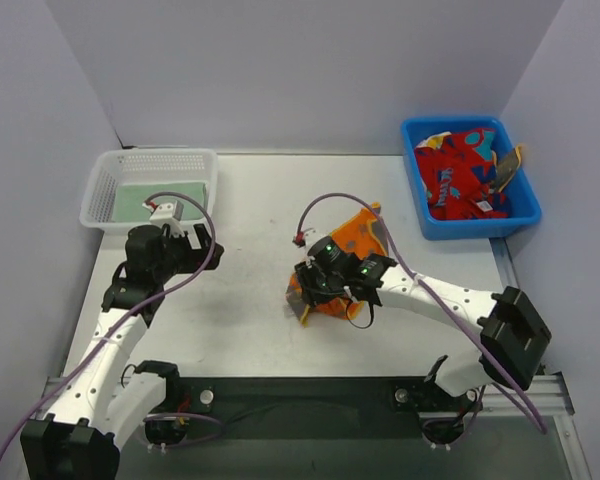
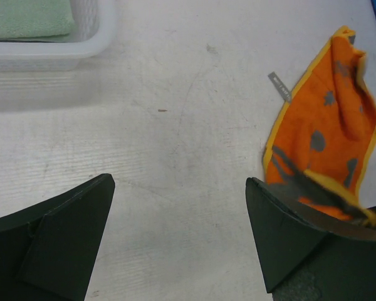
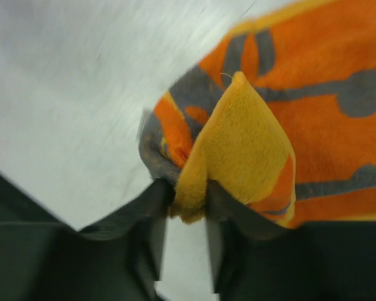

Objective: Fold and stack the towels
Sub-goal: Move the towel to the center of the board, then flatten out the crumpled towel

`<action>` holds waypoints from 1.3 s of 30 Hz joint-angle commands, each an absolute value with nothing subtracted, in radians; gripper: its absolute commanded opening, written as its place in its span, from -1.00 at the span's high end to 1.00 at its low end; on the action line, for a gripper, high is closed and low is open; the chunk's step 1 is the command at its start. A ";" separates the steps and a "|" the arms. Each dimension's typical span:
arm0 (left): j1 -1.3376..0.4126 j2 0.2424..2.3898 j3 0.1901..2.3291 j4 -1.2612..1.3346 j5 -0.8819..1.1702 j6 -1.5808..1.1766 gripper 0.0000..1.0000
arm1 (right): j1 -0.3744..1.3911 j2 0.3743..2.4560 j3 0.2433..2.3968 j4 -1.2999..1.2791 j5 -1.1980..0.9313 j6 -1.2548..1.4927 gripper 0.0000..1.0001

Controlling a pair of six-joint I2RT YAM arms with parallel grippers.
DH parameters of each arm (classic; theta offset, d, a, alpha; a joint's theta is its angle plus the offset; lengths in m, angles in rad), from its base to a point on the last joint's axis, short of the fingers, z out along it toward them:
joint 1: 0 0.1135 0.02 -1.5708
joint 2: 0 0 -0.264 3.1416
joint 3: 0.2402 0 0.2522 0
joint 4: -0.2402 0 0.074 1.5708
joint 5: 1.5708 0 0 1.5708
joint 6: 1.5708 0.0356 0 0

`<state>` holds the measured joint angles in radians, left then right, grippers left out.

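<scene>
Folding looks in hand: the right gripper (image 3: 185,210) pinches a bunched corner of the orange towel (image 1: 358,232), which lies on the counter (image 1: 250,200) well right of the basket (image 1: 98,190), while the left gripper (image 2: 180,188) hangs spread wide. Next, that corner likely needs laying flat across the towel.

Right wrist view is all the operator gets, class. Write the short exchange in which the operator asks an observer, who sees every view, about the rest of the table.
Operator: I see only the orange towel pinched in the right gripper. Where is the other arm?
Observer: The left gripper hangs open and empty near a white basket.
Operator: Any other towels?
Observer: A green towel lies flat in that basket.
</scene>
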<state>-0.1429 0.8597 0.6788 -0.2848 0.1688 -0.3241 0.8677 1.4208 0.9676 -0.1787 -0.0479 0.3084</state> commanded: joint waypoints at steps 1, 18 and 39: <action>-0.163 0.867 0.676 -0.229 0.218 -0.324 -0.95 | 0.971 1.434 0.959 -0.175 -0.197 0.426 0.26; -0.598 1.323 0.866 -0.233 0.014 -0.468 -0.86 | 0.506 1.276 0.916 -0.391 0.048 0.335 -0.41; -0.792 1.617 0.884 -0.610 -0.135 -0.606 0.53 | 0.480 1.649 0.992 -0.301 -0.054 0.318 -0.36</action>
